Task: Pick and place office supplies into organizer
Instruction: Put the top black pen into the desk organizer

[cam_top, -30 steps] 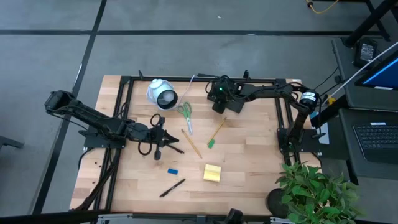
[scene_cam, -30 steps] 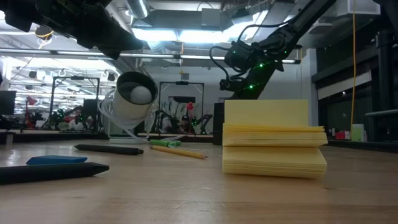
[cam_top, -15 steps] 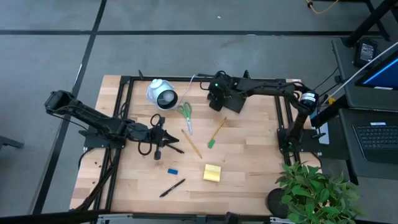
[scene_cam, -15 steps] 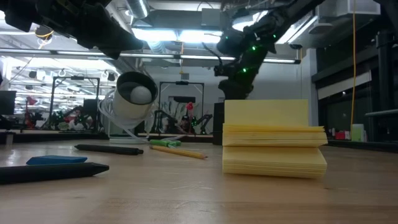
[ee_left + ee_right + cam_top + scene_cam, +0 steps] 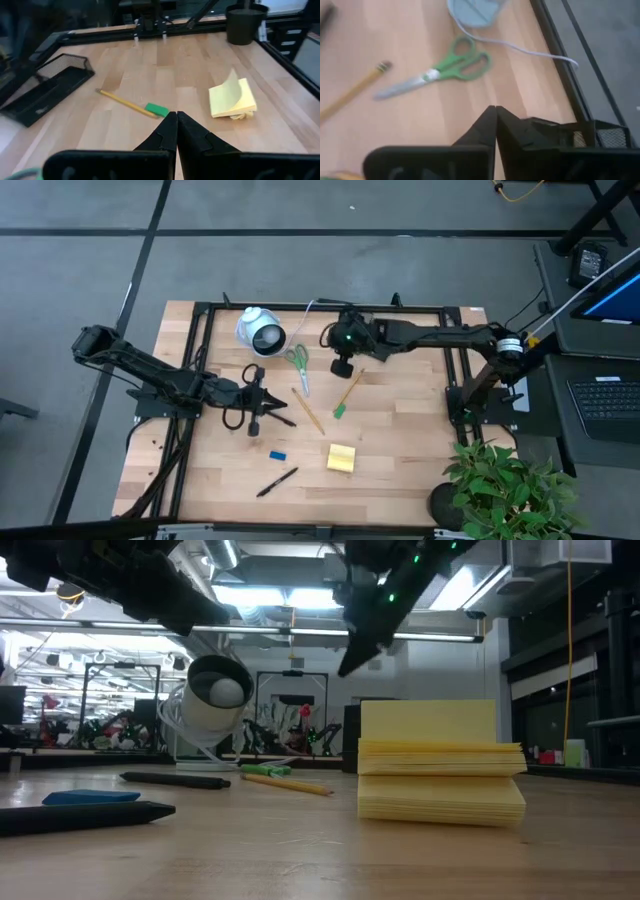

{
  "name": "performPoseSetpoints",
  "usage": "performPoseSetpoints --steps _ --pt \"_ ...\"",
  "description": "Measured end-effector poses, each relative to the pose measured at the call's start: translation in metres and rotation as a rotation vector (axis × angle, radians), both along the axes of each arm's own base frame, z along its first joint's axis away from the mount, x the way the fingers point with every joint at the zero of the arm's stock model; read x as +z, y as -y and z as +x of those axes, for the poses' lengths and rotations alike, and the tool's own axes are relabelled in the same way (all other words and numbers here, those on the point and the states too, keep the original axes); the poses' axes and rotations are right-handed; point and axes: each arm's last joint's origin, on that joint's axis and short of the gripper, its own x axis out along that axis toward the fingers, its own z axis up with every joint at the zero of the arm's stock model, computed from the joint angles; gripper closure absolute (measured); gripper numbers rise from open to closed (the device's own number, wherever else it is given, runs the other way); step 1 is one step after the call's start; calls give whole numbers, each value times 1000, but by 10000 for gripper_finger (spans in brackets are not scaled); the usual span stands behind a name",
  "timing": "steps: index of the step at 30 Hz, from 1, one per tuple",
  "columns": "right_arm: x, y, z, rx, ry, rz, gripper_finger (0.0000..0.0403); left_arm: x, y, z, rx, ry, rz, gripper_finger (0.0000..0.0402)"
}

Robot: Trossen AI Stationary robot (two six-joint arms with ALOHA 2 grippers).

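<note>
Two dark arms over a pale wooden table [image 5: 400, 440]. Right gripper [image 5: 342, 366] hovering near the table's far edge, just beside a pair of green-handled scissors [image 5: 298, 365]; fingers [image 5: 485, 125] clenched tip to tip in the right wrist view, grasping nothing. Small black mesh rectangular organizer [image 5: 600, 134] right beside that gripper, mostly hidden under the right arm from above, seen lying flat on the wood from the left wrist view [image 5: 50, 87]. Cannot tell whether anything lies inside.

Left gripper [image 5: 262, 402] waiting well above the table's left half, fingers [image 5: 192, 137] likewise pressed together and holding nothing.

All supplies loose on the wood, outside the organizer:
- thin wooden pencil with a green tip [image 5: 346, 393], near the middle, between scissors and pad
- plain thin wooden pencil [image 5: 308, 410], just beside it, slanted the other way
- square yellow sticky-note pad [image 5: 341, 458] toward the near edge, top sheet curled up [image 5: 232, 97]
- tiny blue eraser [image 5: 277, 454], near the pad
- slim black pen [image 5: 277, 480], closest to the near edge
- second black pen [image 5: 175, 780], farther back in the low view

White round device with a dark centre [image 5: 260, 332] at the far left corner, near the scissors' handles.
</note>
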Motion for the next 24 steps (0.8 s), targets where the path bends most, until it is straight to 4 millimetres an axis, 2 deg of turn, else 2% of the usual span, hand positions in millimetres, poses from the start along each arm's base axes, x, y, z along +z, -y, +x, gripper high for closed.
performPoseSetpoints --steps 3,6,12,17,21,24 --pt "8 -20 -4 14 51 28 390 -5 1 -3 10 -56 24 400" --pt "5 -45 -10 26 118 77 397 -8 4 -5 23 -125 30 400" --pt "-12 -98 -21 157 301 99 394 10 11 -6 73 -251 63 400" --pt "-33 -119 -34 189 334 81 397 16 14 0 101 -339 83 400" --pt "-49 -134 -41 249 383 100 387 14 21 11 125 -532 124 400" --pt "-59 -135 -46 248 411 99 384 15 30 22 120 -673 136 400"
